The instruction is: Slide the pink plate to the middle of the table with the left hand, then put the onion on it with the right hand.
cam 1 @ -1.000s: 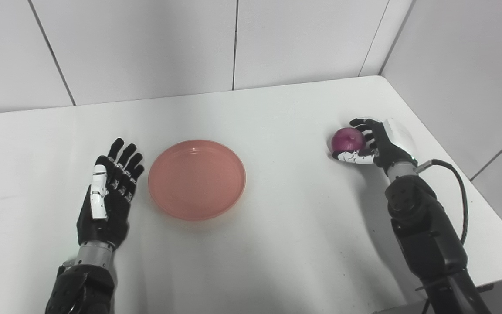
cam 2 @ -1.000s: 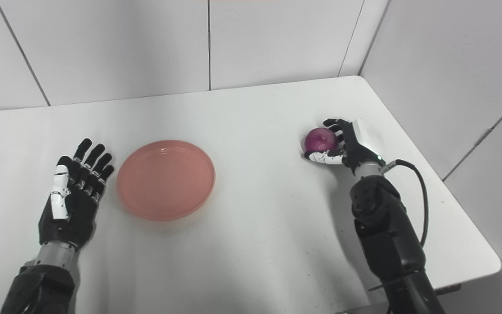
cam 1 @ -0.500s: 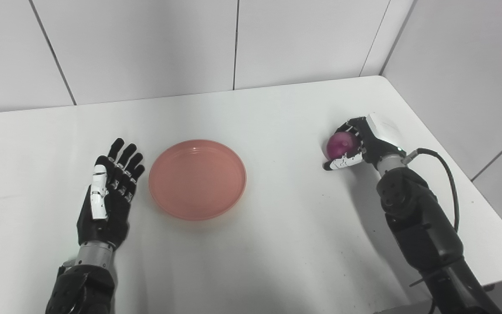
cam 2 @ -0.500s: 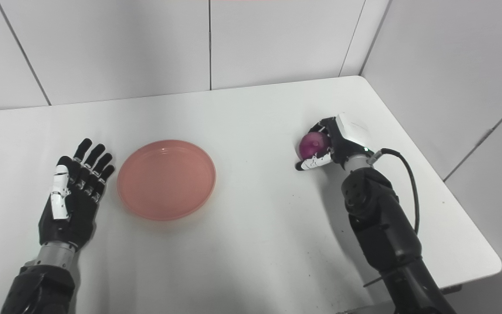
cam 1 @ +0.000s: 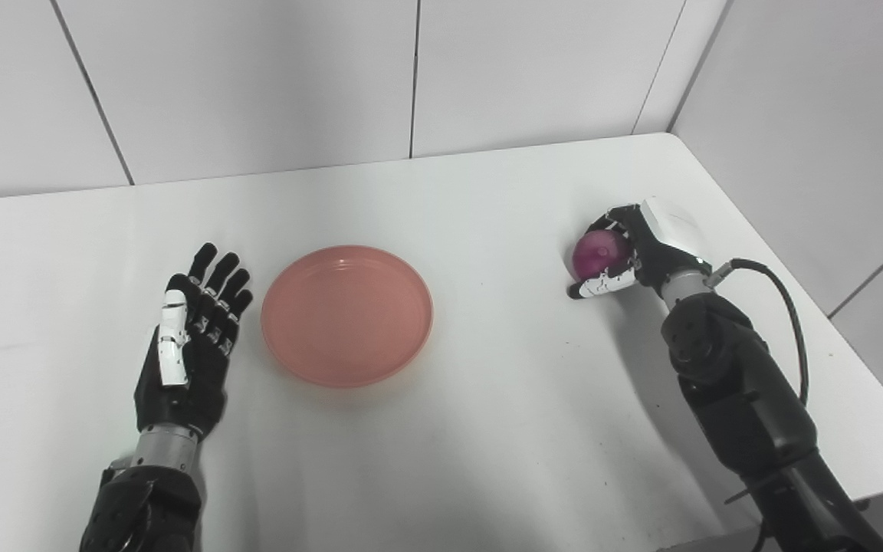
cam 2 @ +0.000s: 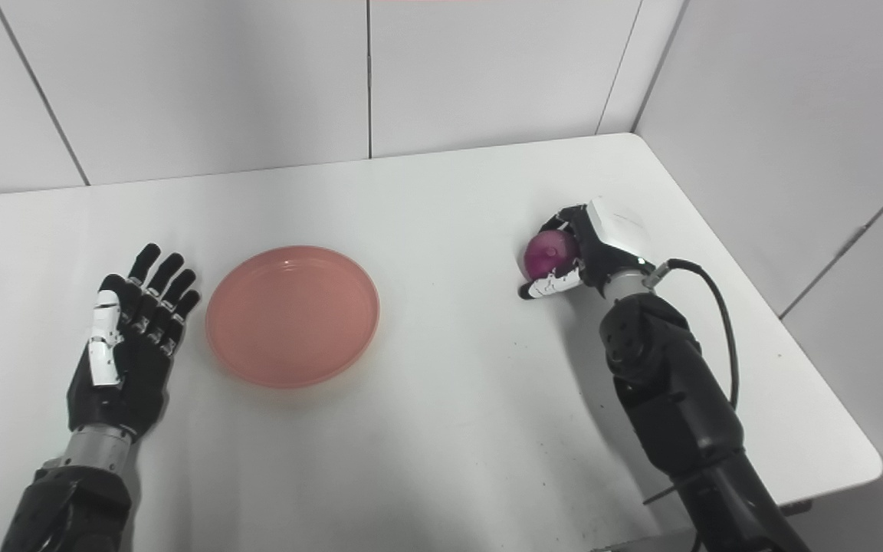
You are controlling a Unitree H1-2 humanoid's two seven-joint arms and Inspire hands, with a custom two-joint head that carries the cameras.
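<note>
White table [cam 1: 487,399], pale walls: both hands out.
Right hand [cam 1: 641,253] wrapped the onion [cam 1: 595,254] in curled fingers; left hand [cam 1: 192,337] lay spread, pink plate [cam 1: 346,314] just beside its fingertips.

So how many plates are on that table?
1. The pink plate lies a little left of the table's middle, beside the open left hand. Nothing in view could hide another.
</note>
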